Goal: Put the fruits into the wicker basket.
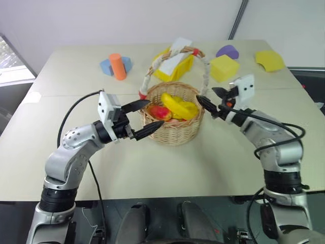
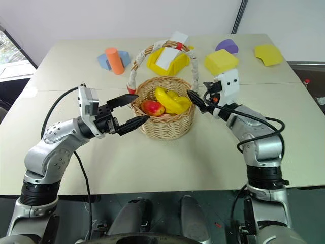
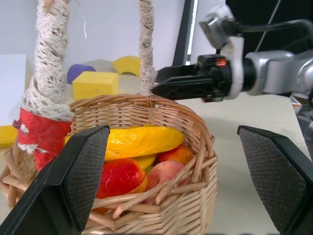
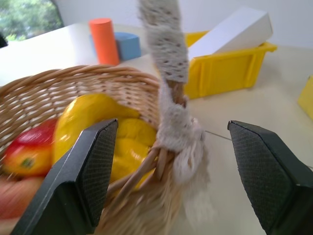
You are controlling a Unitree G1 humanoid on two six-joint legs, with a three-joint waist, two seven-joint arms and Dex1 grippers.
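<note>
Wicker basket (image 1: pixel 175 127) is seen mid-table, with the fruits (image 1: pixel 175 107) lying inside it. Left gripper (image 1: pixel 146 118) is held spread at the basket's left rim, empty. Right gripper (image 1: pixel 212 101) is spread, empty, beside the right rim.

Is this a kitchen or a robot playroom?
More likely a robot test room than a kitchen: a plain table holds toy fruits in a wicker basket, foam blocks and an orange cylinder, against bare walls.
</note>
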